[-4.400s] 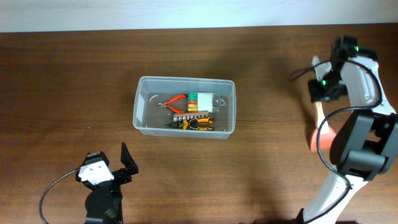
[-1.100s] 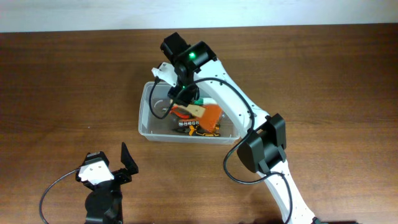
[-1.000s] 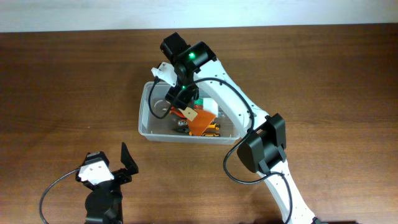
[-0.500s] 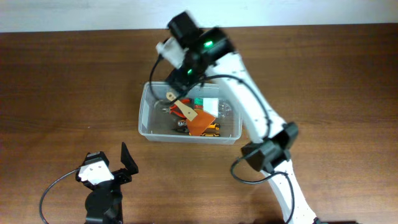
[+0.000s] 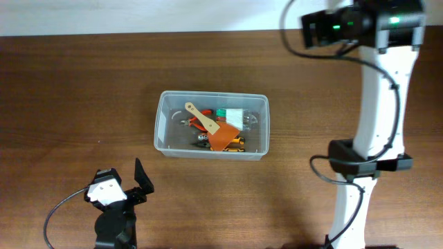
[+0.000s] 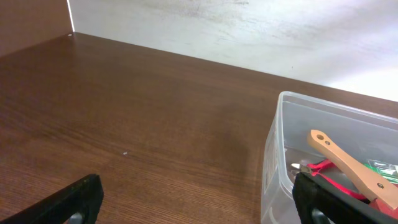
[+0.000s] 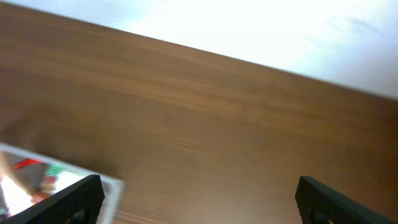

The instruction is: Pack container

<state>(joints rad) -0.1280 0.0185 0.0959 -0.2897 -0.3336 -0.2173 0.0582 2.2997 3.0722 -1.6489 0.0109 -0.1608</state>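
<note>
The container [image 5: 158, 126], a clear plastic tub, stands mid-table. An orange scraper with a wooden handle [image 5: 210, 126] lies in it on top of red pliers [image 5: 194, 124], a green-and-white item [image 5: 232, 115] and a yellow-black tool [image 5: 237, 142]. My right gripper [image 5: 309, 28] is up at the far right, well away from the tub, open and empty. In the right wrist view only the tub's corner [image 7: 59, 180] shows, left of the gripper [image 7: 202, 205]. My left gripper [image 5: 128, 188] rests open near the front left. The left wrist view puts the container [image 6: 292, 155] to the right of the open gripper [image 6: 199, 208].
Dark wood table [image 5: 69, 90] all round the tub. A pale wall [image 6: 249, 31] runs along the table's far edge. The right arm's base [image 5: 363, 166] stands on the right side, its links rising over the back right.
My right gripper opened and left the orange scraper in the container, then swung up and away to the far right. The left arm has not moved.
</note>
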